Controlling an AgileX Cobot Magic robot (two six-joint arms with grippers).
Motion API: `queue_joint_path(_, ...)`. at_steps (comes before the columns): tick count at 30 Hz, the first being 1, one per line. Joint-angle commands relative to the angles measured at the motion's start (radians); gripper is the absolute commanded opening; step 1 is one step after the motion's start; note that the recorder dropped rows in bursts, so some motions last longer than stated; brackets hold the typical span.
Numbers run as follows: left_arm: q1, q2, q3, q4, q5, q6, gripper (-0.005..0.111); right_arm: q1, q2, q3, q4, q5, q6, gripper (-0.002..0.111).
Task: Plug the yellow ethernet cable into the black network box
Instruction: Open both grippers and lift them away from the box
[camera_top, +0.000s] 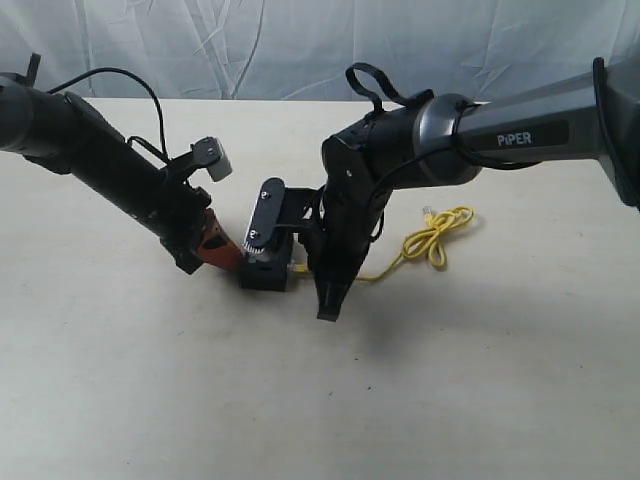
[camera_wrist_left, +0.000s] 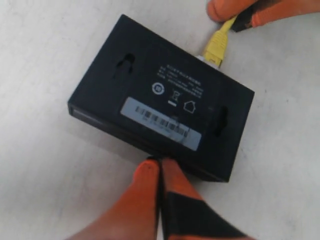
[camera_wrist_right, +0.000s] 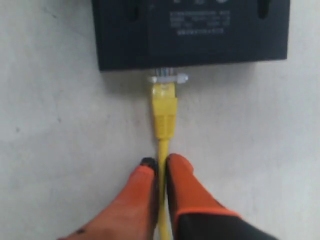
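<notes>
Insertion step in hand, judged nearly done. At nine o'clock of the black network box (camera_top: 265, 272), flat on the pale table (camera_top: 150, 400): left gripper (camera_wrist_left: 160, 169), fingers closed together on nothing, tips touching the box's side as a brace. At three o'clock: right gripper (camera_wrist_right: 161, 167), slightly open around the yellow ethernet cable (camera_wrist_right: 164, 117) just behind the plug, clear tip at the port, seating depth unclear. Calls next for a short straight push, then letting go. Spare cable bundled out at two o'clock, well apart; nothing blocking.
</notes>
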Motion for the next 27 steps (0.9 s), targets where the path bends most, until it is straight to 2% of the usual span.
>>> queue_joint_path(1,-0.010,0.003,0.004,-0.032,0.021,0.001,0.000,0.001,-0.009,-0.003,0.019,-0.028,0.008,0.033)
queue_joint_path(4,-0.010,0.003,0.004,-0.030,0.021,0.001,0.000,0.001,-0.015,-0.003,0.019,-0.028,0.042,0.038)
queue_joint_path(8,-0.010,0.000,0.004,-0.015,0.014,-0.009,0.000,0.001,-0.059,-0.003,0.019,-0.020,0.085,0.038)
queue_joint_path(14,0.008,-0.063,0.004,0.058,-0.056,-0.191,0.000,-0.008,-0.148,-0.003,0.019,0.065,0.255,0.038)
queue_joint_path(16,0.021,-0.104,0.004,0.080,-0.056,-0.255,0.000,-0.027,-0.177,-0.003,0.019,0.097,0.334,0.032)
queue_joint_path(20,0.043,-0.189,0.021,0.172,-0.081,-0.491,0.000,-0.098,-0.227,-0.003,0.055,0.189,0.503,0.002)
queue_joint_path(24,0.062,-0.316,0.103,0.302,-0.143,-0.726,0.000,-0.183,-0.291,-0.003,0.086,0.293,0.626,0.000)
queue_joint_path(27,0.085,-0.434,0.201,0.322,-0.195,-0.814,0.000,-0.237,-0.371,0.015,0.122,0.323,0.683,0.000)
